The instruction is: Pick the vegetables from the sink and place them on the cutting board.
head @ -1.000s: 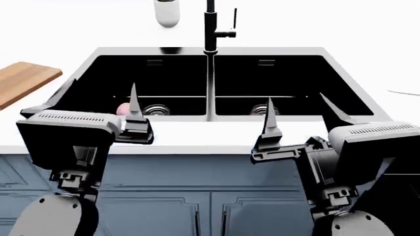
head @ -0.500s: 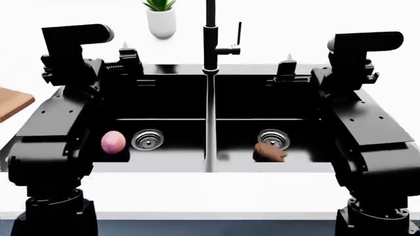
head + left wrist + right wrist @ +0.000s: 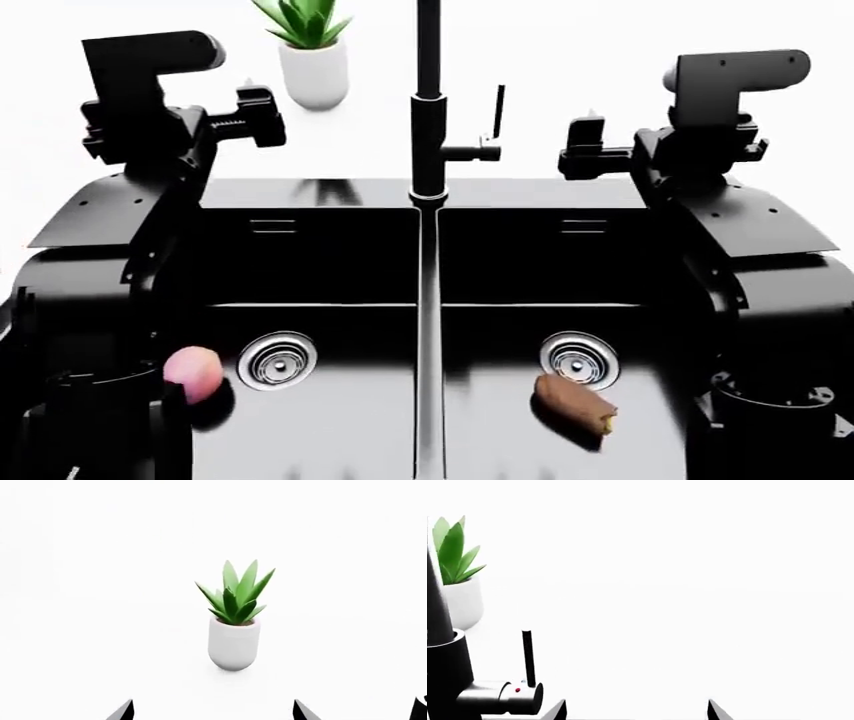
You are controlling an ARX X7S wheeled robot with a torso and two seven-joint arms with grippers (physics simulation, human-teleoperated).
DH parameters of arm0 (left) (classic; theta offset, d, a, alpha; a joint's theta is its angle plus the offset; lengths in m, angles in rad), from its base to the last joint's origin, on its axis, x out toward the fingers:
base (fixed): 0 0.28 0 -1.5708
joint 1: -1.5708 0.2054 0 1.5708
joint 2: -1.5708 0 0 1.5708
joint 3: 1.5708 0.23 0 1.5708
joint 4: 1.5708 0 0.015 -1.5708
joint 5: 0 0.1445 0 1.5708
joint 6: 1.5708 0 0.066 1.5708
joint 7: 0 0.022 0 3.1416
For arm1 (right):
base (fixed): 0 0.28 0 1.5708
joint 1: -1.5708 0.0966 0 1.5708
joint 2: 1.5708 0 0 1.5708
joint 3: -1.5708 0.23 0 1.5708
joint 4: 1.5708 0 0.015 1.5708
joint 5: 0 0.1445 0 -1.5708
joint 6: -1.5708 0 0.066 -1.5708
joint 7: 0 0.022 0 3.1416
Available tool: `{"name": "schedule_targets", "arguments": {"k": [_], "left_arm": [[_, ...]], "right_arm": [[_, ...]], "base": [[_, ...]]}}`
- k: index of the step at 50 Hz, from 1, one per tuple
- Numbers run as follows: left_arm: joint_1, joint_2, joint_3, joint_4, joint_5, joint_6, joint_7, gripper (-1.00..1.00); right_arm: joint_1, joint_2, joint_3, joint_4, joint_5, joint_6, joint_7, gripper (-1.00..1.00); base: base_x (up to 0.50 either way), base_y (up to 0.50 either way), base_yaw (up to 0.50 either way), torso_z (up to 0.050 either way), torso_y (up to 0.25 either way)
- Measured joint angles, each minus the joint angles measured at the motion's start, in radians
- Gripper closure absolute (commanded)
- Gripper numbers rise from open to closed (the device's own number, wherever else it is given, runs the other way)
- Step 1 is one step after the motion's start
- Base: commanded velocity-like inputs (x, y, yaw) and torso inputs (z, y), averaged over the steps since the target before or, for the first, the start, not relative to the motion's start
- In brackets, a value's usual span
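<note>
With both jaws spread empty behind the sink (image 3: 334, 190), we should lower left onto the onion (image 3: 195, 374) squarely.

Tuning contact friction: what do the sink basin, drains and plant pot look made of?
Black double-basin sink: dark glossy composite or coated metal, going by faint reflections. Round drains: brushed steel, with ringed highlights. Rounded white plant pot: smooth matte ceramic or plastic; can't tell which.

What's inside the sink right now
The sink holds an onion in its left basin, partly covered by the left arm, and a sweet potato in the right basin beside a drain.
</note>
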Motion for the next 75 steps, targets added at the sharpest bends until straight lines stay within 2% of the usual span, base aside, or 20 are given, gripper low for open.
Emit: {"name": "schedule_targets", "arguments": {"k": [14, 18, 23, 27, 31, 39, 47, 55, 65, 75], "left_arm": [[0.005, -0.01, 0.012, 0.021, -0.018, -0.022, 0.016, -1.0], [0.021, -0.023, 0.008, 0.099, -0.055, -0.087, 0.035, -1.0], [0.046, -0.061, 0.004, 0.261, -0.123, -0.23, 0.065, -1.0], [0.072, -0.107, -0.003, 0.407, -0.191, -0.371, 0.095, -1.0], [0.093, -0.163, -0.013, 0.546, -0.265, -0.515, 0.127, -1.0], [0.172, -0.356, 0.02, 0.766, -0.414, -0.675, 0.195, -1.0], [0.302, -0.551, 0.07, 0.895, -0.477, -0.68, 0.269, -1.0], [0.402, -0.677, 0.145, 0.928, -0.469, -0.637, 0.313, -1.0], [0.459, -0.753, 0.256, 0.884, -0.418, -0.588, 0.339, -1.0], [0.498, -0.765, 0.357, 0.755, -0.347, -0.505, 0.357, -1.0]], "right_arm": [[0.002, 0.018, -0.012, -0.033, 0.015, 0.041, -0.012, -1.0], [-0.002, 0.038, -0.016, -0.101, 0.036, 0.106, -0.024, -1.0], [0.002, 0.083, -0.006, -0.257, 0.114, 0.281, -0.043, -1.0], [0.035, 0.18, -0.024, -0.338, 0.335, 0.406, 0.094, -1.0], [0.091, 0.291, -0.072, -0.38, 0.673, 0.485, 0.31, -1.0], [0.201, 0.482, -0.244, -0.449, 1.275, 0.558, 0.654, -1.0], [0.285, 0.6, -0.424, -0.515, 1.657, 0.562, 0.865, -1.0], [0.323, 0.656, -0.534, -0.551, 1.853, 0.555, 0.962, -1.0], [0.32, 0.679, -0.579, -0.571, 1.924, 0.558, 0.982, -1.0], [0.297, 0.673, -0.592, -0.576, 1.91, 0.564, 0.964, -1.0]], "base": [[0.5, 0.0, 0.0, 0.0, 0.001], [0.5, 0.0, 0.0, 0.0, 0.0], [0.11, 0.0, 0.0, 0.0, 0.0], [0.0, 0.0, 0.0, 0.0, 0.0], [0.0, 0.0, 0.0, 0.0, 0.0], [0.0, 0.0, 0.0, 0.0, 0.0], [0.0, 0.0, 0.0, 0.0, 0.0], [0.0, 0.0, 0.0, 0.0, 0.0], [0.0, 0.0, 0.0, 0.0, 0.0], [0.0, 0.0, 0.0, 0.0, 0.0]]}}
